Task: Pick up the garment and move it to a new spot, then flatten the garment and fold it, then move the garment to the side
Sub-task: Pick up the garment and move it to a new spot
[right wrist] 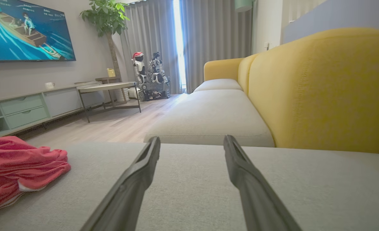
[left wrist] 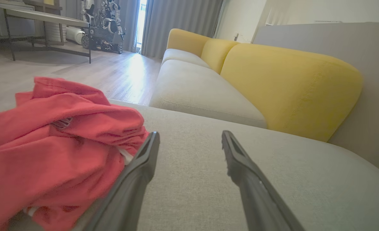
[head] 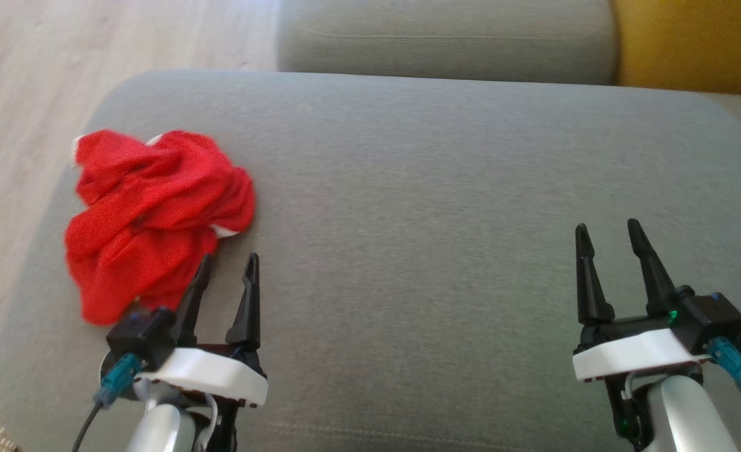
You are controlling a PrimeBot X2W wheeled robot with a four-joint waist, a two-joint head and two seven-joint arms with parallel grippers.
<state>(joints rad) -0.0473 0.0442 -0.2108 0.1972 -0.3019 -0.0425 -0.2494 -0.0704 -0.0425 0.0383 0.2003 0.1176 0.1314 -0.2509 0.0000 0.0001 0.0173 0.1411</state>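
One garment; maybe three yellow back cushions.

Crumpled red garment beside spread tool, grey cushion

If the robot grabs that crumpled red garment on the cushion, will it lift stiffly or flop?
The red garment lies bunched in soft folds, so it will probably droop from wherever it is pinched. The cloth looks thin, so likely light. Pushed, it would probably wrinkle up rather than slide across the woven grey cushion.
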